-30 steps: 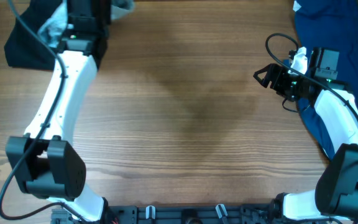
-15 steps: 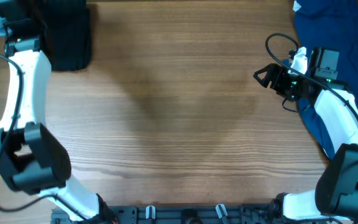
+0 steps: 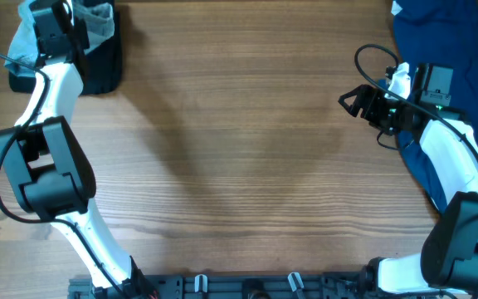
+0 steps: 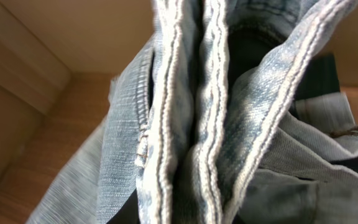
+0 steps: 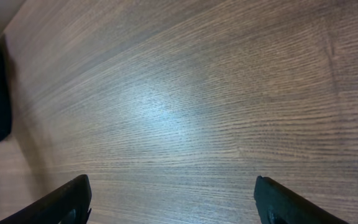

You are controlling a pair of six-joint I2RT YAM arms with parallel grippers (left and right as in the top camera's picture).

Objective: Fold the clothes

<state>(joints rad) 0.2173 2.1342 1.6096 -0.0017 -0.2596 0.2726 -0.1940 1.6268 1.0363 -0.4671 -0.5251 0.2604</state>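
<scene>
**Denim shorts (image 3: 23, 37) bunched at the far left corner of the table (image 3: 239, 149)**

We see the light-blue shorts fill the left wrist view, seams close to the lens. They are gathered around the left end effector (image 3: 56, 12), over a black garment (image 3: 98, 62). Its fingers are nearly together, gripping the shorts. The right end effector (image 5: 176, 202) hovers over bare wood, fingers apart, beside a navy garment (image 3: 442, 33).

Robotics lab workstation: left arm (image 3: 56, 87) and right arm (image 3: 451, 158) are mounted on a black rail (image 3: 247, 286) at the edge of a wooden desk (image 3: 239, 124).
</scene>
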